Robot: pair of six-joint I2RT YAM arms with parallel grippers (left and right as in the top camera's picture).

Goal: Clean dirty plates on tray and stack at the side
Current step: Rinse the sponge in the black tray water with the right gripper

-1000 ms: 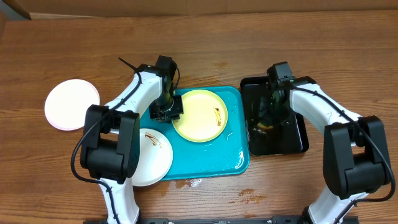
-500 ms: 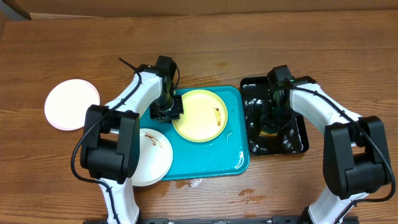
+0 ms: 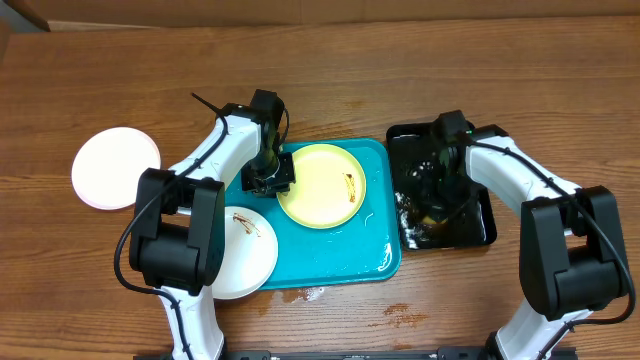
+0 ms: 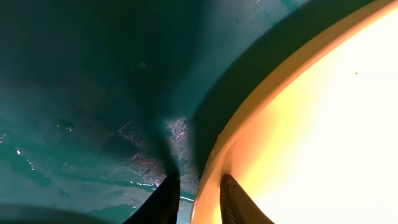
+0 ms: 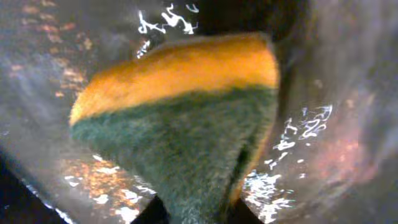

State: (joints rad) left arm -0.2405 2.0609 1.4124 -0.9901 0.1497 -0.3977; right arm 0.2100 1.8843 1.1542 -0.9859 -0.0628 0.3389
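Note:
A pale yellow-green plate (image 3: 322, 185) with a brown smear lies on the turquoise tray (image 3: 340, 258). My left gripper (image 3: 268, 180) is part open astride its left rim; in the left wrist view one finger is on the plate (image 4: 323, 130) and one outside it (image 4: 196, 202) over the tray (image 4: 81, 81). A white plate (image 3: 243, 252) with a smear overlaps the tray's left edge. Another white plate (image 3: 115, 167) lies on the table at far left. My right gripper (image 3: 437, 192) is shut on a yellow-and-green sponge (image 5: 186, 118) in the black tray (image 3: 480, 232).
The black tray holds water that glints around the sponge (image 5: 298, 143). Water drops and brown spots (image 3: 405, 316) lie on the wooden table in front of the turquoise tray. A cardboard edge (image 3: 30, 15) runs along the back.
My right gripper has moved the sponge a little toward the front of the black tray, stirring the water. The left arm and the plates have not moved.

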